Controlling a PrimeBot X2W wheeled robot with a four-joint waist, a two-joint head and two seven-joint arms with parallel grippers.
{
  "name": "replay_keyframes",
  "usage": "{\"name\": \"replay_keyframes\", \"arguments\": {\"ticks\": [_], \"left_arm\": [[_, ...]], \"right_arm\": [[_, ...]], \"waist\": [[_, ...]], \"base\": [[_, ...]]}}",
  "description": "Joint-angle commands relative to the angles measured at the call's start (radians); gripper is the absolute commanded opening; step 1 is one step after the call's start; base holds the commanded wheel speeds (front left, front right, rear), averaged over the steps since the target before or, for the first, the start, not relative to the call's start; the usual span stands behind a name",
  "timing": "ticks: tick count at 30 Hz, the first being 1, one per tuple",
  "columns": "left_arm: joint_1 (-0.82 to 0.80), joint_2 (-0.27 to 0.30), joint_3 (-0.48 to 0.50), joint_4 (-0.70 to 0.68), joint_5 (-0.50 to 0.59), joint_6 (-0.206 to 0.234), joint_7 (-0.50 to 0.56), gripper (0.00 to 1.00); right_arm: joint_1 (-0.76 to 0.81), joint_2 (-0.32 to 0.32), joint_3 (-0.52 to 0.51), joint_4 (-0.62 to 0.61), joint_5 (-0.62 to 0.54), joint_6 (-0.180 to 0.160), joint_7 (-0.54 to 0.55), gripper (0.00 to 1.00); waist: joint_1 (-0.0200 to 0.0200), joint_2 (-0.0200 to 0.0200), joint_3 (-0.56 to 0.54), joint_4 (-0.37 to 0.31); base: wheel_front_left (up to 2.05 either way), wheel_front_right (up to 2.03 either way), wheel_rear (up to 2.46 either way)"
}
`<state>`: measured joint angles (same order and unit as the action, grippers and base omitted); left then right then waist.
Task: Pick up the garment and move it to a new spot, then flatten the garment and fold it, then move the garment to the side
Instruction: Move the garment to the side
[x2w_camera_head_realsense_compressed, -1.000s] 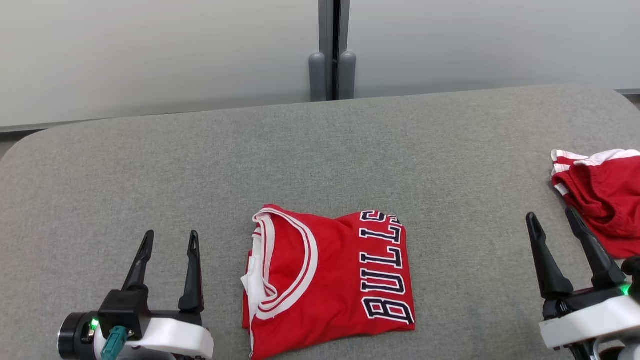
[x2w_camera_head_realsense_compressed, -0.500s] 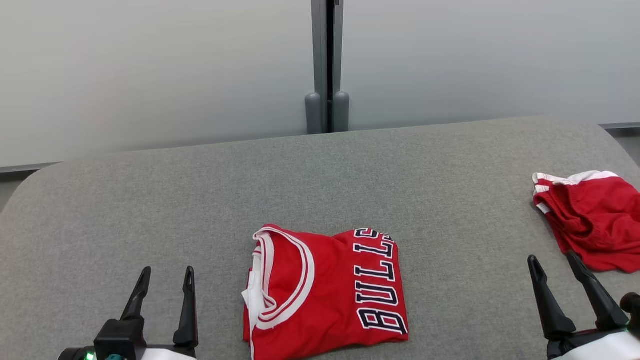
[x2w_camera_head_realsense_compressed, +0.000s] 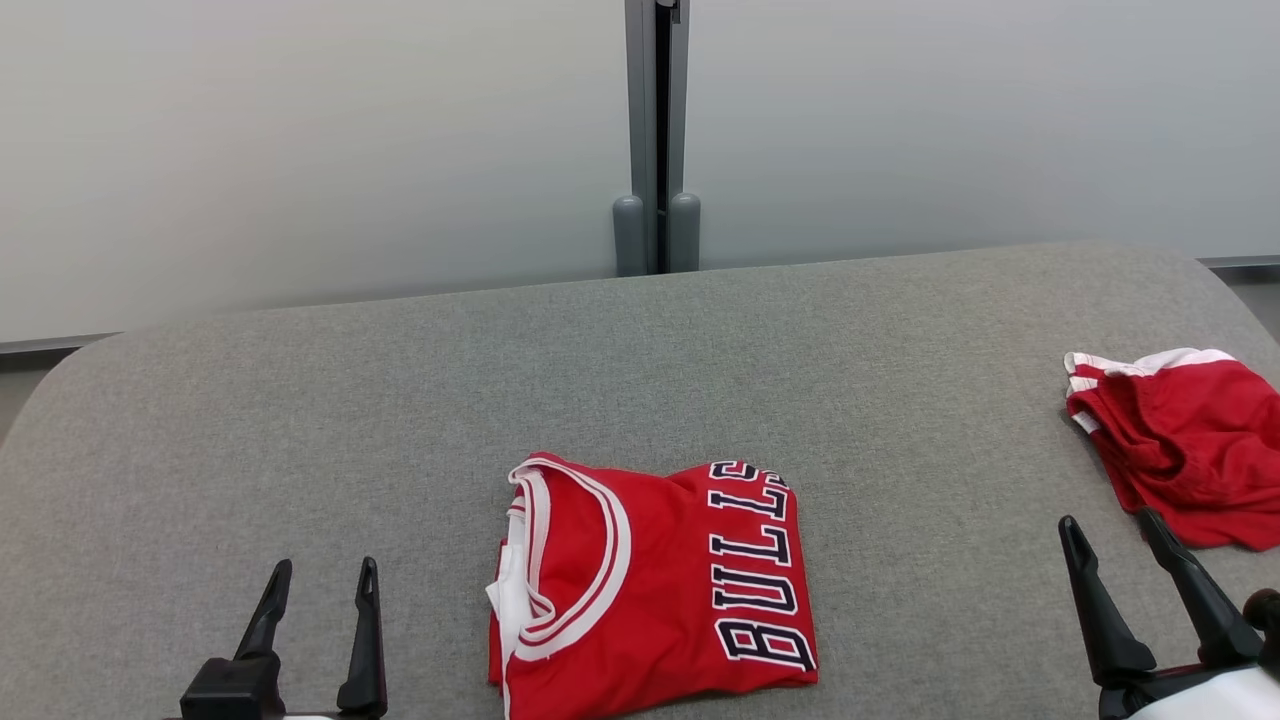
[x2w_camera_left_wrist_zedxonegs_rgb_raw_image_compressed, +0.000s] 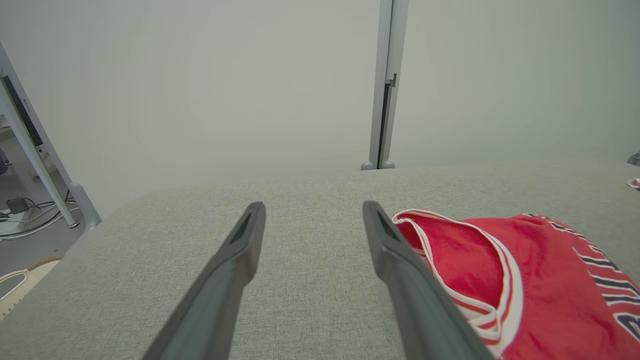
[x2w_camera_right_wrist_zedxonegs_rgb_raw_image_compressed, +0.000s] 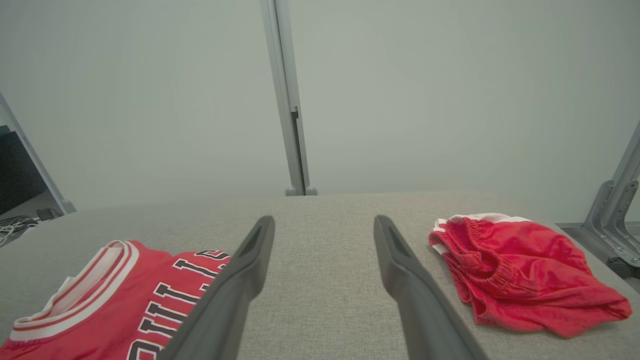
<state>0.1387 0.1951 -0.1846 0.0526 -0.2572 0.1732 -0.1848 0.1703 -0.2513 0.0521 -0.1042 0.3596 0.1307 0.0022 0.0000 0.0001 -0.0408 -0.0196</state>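
Grey padded tabletop (x2w_camera_head_realsense_compressed: 300, 400) is carrying the folded Bulls jersey (x2w_camera_head_realsense_compressed: 650, 590) at its front middle, with crumpled red shorts (x2w_camera_head_realsense_compressed: 1180, 440) lying well apart at the right. The left gripper (x2w_camera_head_realsense_compressed: 325, 565) and right gripper (x2w_camera_head_realsense_compressed: 1108, 518) are hovering wide and empty. Pinching all layers at both side edges should be keeping the fold intact.

Grey fabric surface (x2w_camera_head_realsense_compressed: 300, 400) before pale frosted panels (x2w_camera_head_realsense_compressed: 300, 150) with a grey post (x2w_camera_head_realsense_compressed: 657, 130).

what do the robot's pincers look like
Both have two long, dark fingers tapering to narrow tips. The left pincer has a black block at its base; the right pincer has a dark base with a white casing beneath.
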Motion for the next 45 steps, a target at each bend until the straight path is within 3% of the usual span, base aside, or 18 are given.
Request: {"name": "replay_keyframes", "arguments": {"ticks": [1,15,24,31,38,39,41,45], "left_arm": [[-0.004,0.004,0.003,0.002,-0.006,0.005,-0.001,1.0],[-0.034,0.007,-0.008,0.003,-0.006,0.012,-0.006,1.0],[-0.137,-0.021,-0.039,-0.002,0.01,0.002,-0.027,1.0],[-0.245,-0.068,-0.063,0.017,0.018,-0.01,-0.063,1.0],[-0.318,-0.102,-0.064,0.028,0.022,-0.014,-0.08,1.0],[-0.324,-0.105,-0.062,0.024,0.026,-0.014,-0.08,1.0],[-0.328,-0.108,-0.055,0.015,0.034,-0.014,-0.08,1.0],[-0.334,-0.113,-0.048,0.0,0.054,-0.02,-0.08,1.0]], "right_arm": [[0.007,-0.004,-0.002,-0.003,-0.007,0.0,0.006,1.0],[-0.001,-0.016,-0.001,-0.008,-0.014,0.0,0.016,1.0],[-0.044,-0.004,0.034,0.027,0.013,0.0,0.032,1.0],[-0.128,0.0,0.12,0.164,0.065,0.0,0.054,1.0],[-0.228,0.001,0.242,0.362,0.142,0.0,0.071,1.0],[-0.237,-0.002,0.254,0.377,0.148,0.0,0.068,0.43],[-0.249,-0.006,0.274,0.398,0.164,0.0,0.062,0.0],[-0.276,-0.033,0.31,0.398,0.181,-0.001,0.037,0.0]], "waist": [[0.0,-0.0001,0.001,-0.001],[0.0,-0.0001,0.013,0.022],[0.0,-0.0001,0.109,0.13],[0.0,-0.0001,0.217,0.216],[0.0,-0.0001,0.302,0.259],[0.0,-0.0001,0.309,0.259],[0.0,-0.0001,0.318,0.253],[0.0,-0.0001,0.335,0.225]], "base": [[0.0,0.0,0.0],[0.0,0.0,0.0],[0.0,0.0,0.0],[0.0,0.0,0.0],[0.0,0.0,0.0],[0.0,0.0,0.0],[0.0,0.0,0.0],[0.0,0.0,0.0]]}}
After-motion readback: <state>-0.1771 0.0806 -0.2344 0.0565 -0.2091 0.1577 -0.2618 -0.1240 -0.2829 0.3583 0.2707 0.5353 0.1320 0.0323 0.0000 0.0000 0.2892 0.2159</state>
